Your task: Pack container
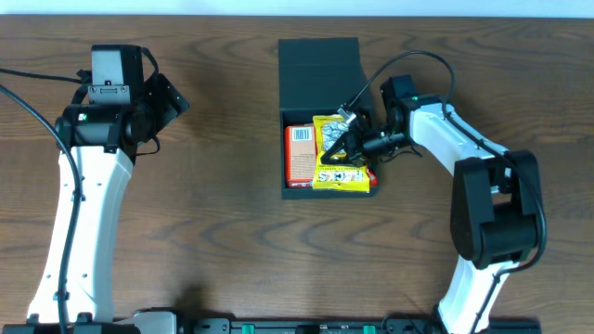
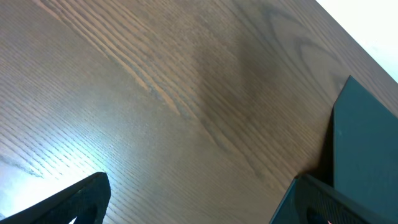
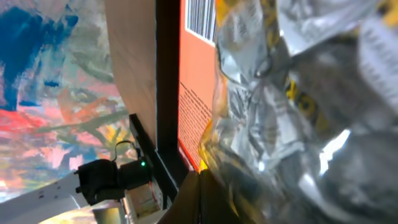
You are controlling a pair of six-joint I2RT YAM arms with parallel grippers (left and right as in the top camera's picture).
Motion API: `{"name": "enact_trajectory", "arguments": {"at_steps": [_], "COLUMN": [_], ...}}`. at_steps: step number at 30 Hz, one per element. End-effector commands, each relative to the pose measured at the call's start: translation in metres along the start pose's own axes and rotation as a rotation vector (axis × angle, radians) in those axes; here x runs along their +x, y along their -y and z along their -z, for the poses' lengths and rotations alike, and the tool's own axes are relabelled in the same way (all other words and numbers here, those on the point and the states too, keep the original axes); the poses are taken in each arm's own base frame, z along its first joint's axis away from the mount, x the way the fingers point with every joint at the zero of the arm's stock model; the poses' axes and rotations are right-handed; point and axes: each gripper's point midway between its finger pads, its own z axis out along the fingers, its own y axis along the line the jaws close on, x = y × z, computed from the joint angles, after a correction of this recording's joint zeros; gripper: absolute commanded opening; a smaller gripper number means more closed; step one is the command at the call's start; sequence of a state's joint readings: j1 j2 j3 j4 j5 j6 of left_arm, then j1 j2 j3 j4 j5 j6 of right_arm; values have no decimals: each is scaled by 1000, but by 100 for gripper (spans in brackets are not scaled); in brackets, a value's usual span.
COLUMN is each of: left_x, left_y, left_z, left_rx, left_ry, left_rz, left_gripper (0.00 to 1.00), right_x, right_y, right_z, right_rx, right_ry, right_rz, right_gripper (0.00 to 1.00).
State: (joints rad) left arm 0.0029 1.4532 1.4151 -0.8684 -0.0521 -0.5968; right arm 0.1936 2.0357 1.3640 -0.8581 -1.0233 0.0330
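The dark container [image 1: 320, 65] stands open at the table's middle, its flap lid folded back at the far side. Inside lie an orange packet [image 1: 299, 153] and a yellow snack packet [image 1: 342, 174]. My right gripper [image 1: 346, 144] is inside the box, shut and empty at the yellow packet's crinkled silver edge. In the right wrist view the fingers [image 3: 199, 193] meet below the yellow and silver packet [image 3: 298, 112], with the orange packet [image 3: 196, 74] beside it. My left gripper [image 1: 172, 97] is open and empty over bare table, left of the box. The box's corner [image 2: 367, 143] shows in the left wrist view beyond my open fingers [image 2: 199, 208].
A bit of a red packet [image 1: 372, 176] shows at the box's near right corner under the yellow one. The box's dark wall [image 3: 166, 74] stands beside the orange packet. The left arm's base [image 1: 202, 324] is at the near left.
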Motion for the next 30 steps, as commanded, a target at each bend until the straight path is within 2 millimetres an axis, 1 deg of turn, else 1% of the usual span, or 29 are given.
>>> {"name": "enact_trajectory", "arguments": {"at_steps": [1, 3, 4, 6, 7, 9, 11, 12, 13, 16, 17, 20, 21, 24, 27, 30], "left_x": [-3, -2, -1, 2, 3, 5, 5, 5, 4, 0, 0, -2, -2, -2, -3, -4], "left_y": [-1, 1, 2, 5, 6, 8, 8, 8, 8, 11, 10, 9, 8, 8, 8, 9], "left_z": [1, 0, 0, -1, -1, -1, -1, -1, -1, -1, -1, -2, -2, -2, -2, -1], "left_rx": [-6, 2, 6, 15, 16, 18, 18, 17, 17, 25, 23, 13, 11, 10, 9, 13], "left_ry": [5, -2, -7, -17, -19, -22, -21, -20, -15, 1, 3, 10, 11, 12, 15, 20], "left_rz": [-15, -16, -16, -22, -26, -32, -33, -33, -33, -39, -39, -42, -44, -49, -49, -52], "left_gripper": [95, 95, 95, 95, 95, 95, 95, 95, 95, 95, 95, 95, 95, 95, 95, 95], "right_x": [-16, -24, -28, -35, -32, -18, 2, 7, 9, 14, 16, 23, 26, 35, 45, 46], "right_y": [-14, -36, -43, -52, -51, -38, -27, -28, -26, -3, 0, 9, 14, 18, 33, 45], "right_z": [14, 27, 33, 48, 54, 59, 60, 60, 60, 67, 68, 65, 62, 50, 45, 44], "right_rx": [18, 23, 36, 77, 100, 156, 212, 213, 227, 369, 395, 488, 544, 593, 664, 699], "right_ry": [22, 40, 51, 78, 71, 22, -48, -67, -77, -101, -111, -150, -162, -209, -235, -227], "right_rz": [99, 172, 204, 233, 226, 176, 145, 147, 143, 81, 73, 63, 52, 75, 39, 16], "right_gripper": [2, 1, 2, 1, 1, 2, 2, 2, 2, 1, 2, 2, 2, 2, 1, 2]}}
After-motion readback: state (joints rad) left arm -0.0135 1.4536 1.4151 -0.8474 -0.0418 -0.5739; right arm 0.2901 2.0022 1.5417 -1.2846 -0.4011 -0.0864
